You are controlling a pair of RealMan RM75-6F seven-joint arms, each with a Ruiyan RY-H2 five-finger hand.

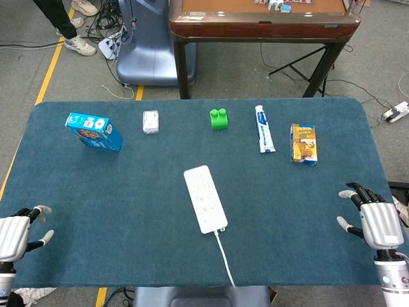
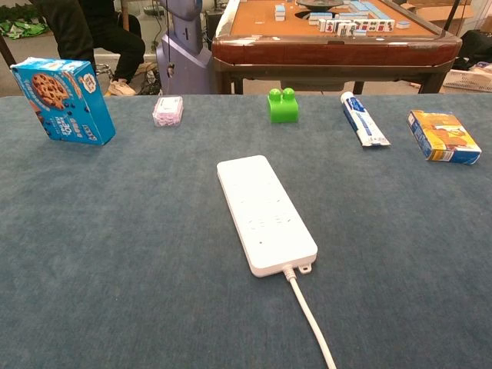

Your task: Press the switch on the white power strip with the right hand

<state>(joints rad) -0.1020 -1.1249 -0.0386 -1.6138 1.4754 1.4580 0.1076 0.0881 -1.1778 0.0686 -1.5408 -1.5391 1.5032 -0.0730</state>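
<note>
The white power strip [image 1: 205, 199] [image 2: 265, 213] lies flat in the middle of the blue table, its cord [image 1: 225, 258] [image 2: 311, 317] running toward the near edge. I cannot make out its switch. My right hand [image 1: 372, 218] hovers above the table's right front edge, fingers spread and holding nothing, well to the right of the strip. Above the left front edge hovers my left hand [image 1: 19, 233], also empty with fingers apart. Neither hand shows in the chest view.
Along the far side stand a blue cookie box [image 1: 94, 131] [image 2: 63, 101], a small white-pink pack [image 1: 150, 121] [image 2: 167, 111], a green block [image 1: 219, 119] [image 2: 283, 105], a toothpaste tube [image 1: 264, 129] [image 2: 364, 119] and an orange box [image 1: 303, 144] [image 2: 444, 137]. A wooden mahjong table [image 1: 262, 19] stands behind.
</note>
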